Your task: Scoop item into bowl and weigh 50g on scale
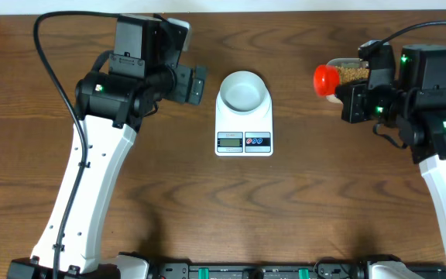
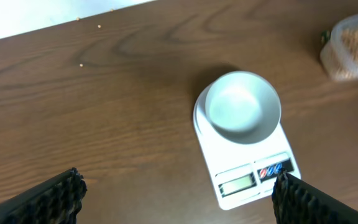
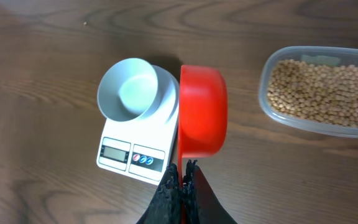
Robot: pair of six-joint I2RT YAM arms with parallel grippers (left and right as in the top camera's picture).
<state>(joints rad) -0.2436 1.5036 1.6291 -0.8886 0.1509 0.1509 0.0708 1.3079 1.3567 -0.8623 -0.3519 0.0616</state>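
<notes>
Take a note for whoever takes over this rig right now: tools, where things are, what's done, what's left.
Left tool: open, empty, beside the scale.
Right tool: shut on the red scoop, no beans seen in it.
Bowl: empty, on the scale. Beans: in the clear tub.
Done: scoop gripped, bowl placed. Left: scoop beans into the bowl to 50g.

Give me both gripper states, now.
Left gripper: open, holding nothing.
Right gripper: closed on the red scoop handle.
</notes>
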